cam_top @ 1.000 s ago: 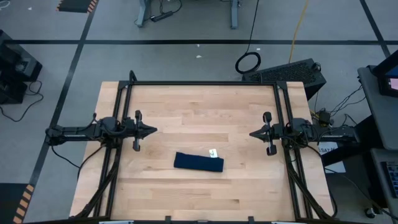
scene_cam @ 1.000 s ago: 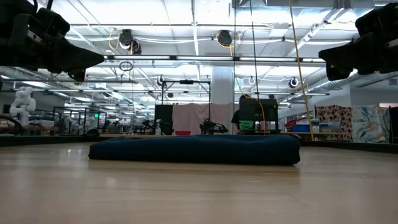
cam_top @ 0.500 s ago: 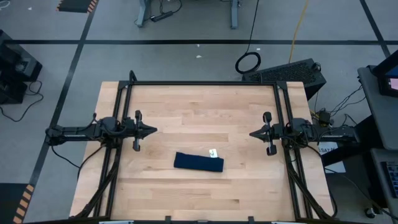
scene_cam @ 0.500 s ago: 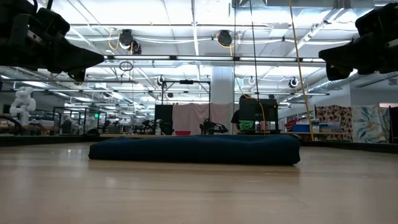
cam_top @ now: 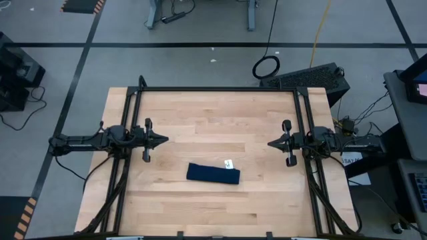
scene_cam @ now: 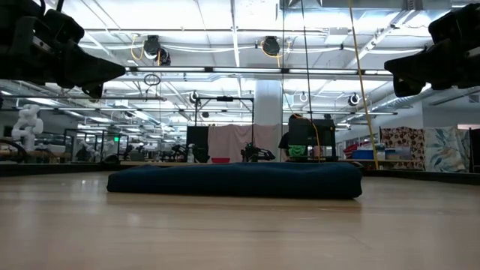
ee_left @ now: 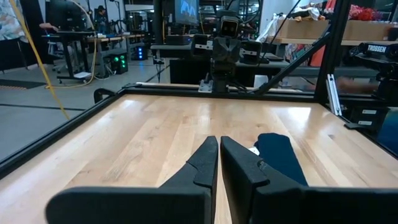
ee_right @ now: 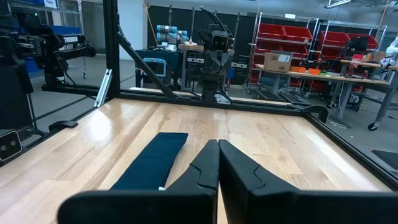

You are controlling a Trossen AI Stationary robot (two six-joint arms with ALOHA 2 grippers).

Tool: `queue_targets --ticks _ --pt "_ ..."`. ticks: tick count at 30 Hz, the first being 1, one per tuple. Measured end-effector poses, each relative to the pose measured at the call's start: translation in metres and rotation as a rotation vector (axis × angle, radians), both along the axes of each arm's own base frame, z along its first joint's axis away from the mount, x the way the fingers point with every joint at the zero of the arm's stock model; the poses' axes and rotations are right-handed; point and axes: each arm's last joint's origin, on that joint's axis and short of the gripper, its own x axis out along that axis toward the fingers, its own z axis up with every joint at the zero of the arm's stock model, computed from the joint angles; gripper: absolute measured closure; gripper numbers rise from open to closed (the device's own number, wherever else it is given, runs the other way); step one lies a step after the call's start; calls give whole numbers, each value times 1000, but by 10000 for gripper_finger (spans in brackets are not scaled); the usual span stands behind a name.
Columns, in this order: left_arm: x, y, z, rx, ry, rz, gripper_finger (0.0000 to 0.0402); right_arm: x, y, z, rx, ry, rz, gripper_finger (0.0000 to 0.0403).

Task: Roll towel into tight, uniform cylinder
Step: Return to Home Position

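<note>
Navy towel (cam_top: pixel 213 173), soft flattened roll

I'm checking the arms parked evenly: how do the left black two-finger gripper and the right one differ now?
The left gripper sits at the left side of the wooden table, pointing right; the right gripper sits at its right side, pointing left. The dark navy rolled towel has its white tag end nearer the right gripper, its plain end nearer the left gripper. Both are shut, empty and clear of the towel.
</note>
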Motion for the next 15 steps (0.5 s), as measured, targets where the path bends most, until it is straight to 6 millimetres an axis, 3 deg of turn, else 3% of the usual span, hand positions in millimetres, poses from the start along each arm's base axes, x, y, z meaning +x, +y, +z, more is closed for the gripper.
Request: queue_targets --ticks 15 --pt "0 0 0 0 -1 -6 375 0 0 0 0 0 0 403"
